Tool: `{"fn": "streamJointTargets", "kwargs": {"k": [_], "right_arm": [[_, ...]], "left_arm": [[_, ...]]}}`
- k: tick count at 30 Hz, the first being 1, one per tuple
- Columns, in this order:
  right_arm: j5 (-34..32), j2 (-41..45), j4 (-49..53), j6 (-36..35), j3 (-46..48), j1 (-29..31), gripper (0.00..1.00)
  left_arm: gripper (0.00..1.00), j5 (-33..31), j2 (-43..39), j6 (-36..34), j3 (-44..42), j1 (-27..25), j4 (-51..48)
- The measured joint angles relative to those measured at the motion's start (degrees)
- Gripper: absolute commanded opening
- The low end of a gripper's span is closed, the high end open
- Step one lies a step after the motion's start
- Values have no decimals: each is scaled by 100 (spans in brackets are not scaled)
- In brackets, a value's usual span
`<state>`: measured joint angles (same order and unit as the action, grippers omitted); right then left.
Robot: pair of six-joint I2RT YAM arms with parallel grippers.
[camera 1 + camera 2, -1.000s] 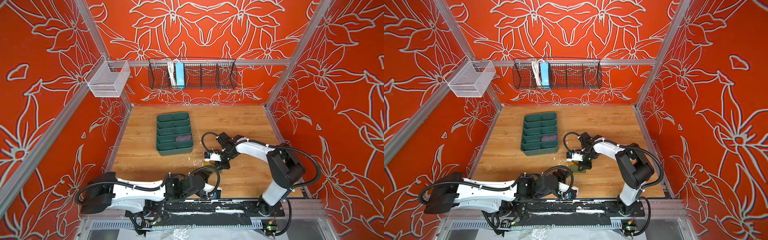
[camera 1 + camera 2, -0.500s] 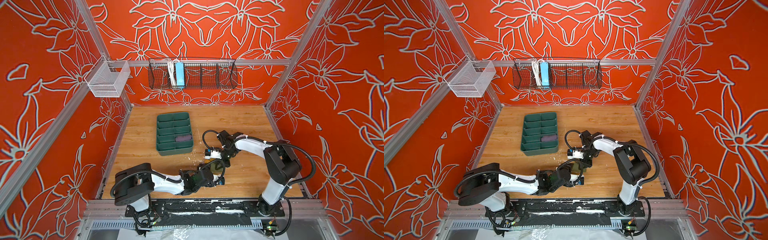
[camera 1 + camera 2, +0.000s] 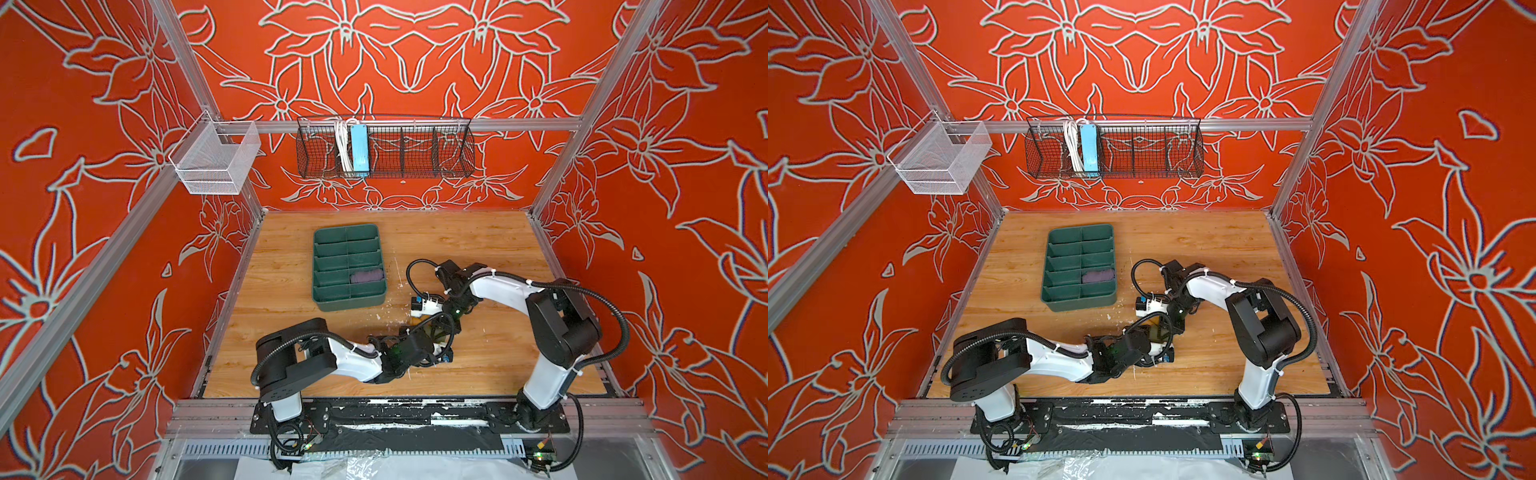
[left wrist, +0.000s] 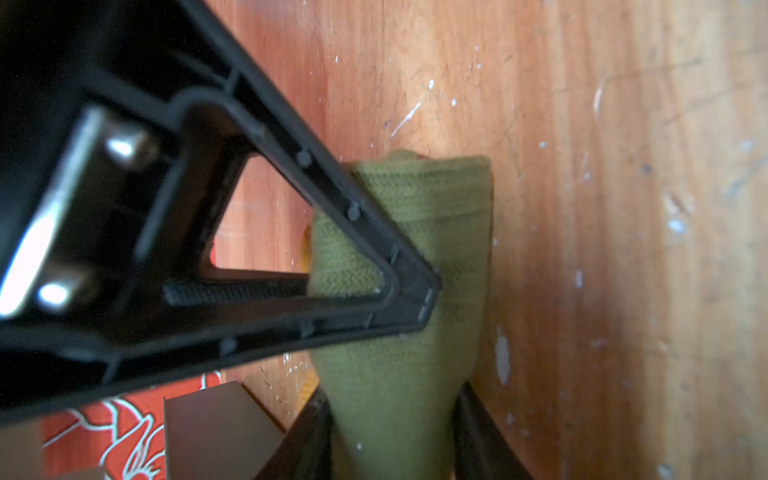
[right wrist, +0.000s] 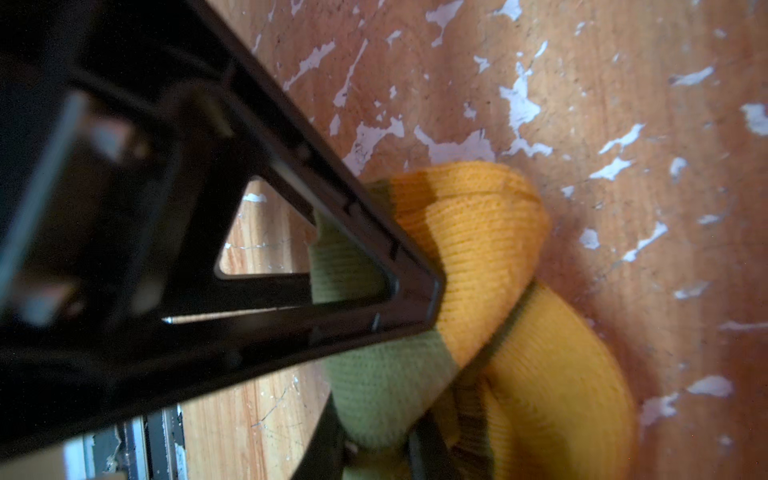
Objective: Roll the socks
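So the green sock (image 4: 436, 208) lay on the table (image 3: 478, 249) about mid-frame in both top views, just lower right of the tray (image 3: 347, 305). The right claw (image 4: 395, 432) was pinched onto it, fabric squeezed narrow between the jaws. The left claw (image 5: 374, 444) straddled it too, but honestly I couldn't tell if it was clamped. The purple sock (image 3: 365, 275) sat bunched in a right-hand tray slot, second row from the bottom.
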<state>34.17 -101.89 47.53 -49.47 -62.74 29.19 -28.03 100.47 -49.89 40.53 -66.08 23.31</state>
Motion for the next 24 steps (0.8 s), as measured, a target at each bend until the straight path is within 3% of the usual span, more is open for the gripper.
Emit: {"fn": "streamJointTargets", "kwargs": {"k": [8, 12, 13, 16, 21, 24], "right_arm": [[-4, 0, 4, 70, 0, -48, 0], [-7, 4, -13, 173, 0, -63, 0], [-11, 9, -22, 205, 4, -63, 4], [-79, 140, -199, 393, 142, -57, 38], [-531, 1051, -1211, 883, 935, 0, 62], [-879, 1797, -1963, 1298, 1475, -4, 67]], "left_arm": [[2, -116, 181, 166, 131, -2, -15], [0, -162, 203, 232, 149, -7, -24], [0, -164, 203, 240, 157, -7, -44], [0, -160, 199, 295, 197, -7, -138], [0, -28, 81, 352, 238, -7, -455], [0, 105, -33, 437, 247, -7, -721]]}}
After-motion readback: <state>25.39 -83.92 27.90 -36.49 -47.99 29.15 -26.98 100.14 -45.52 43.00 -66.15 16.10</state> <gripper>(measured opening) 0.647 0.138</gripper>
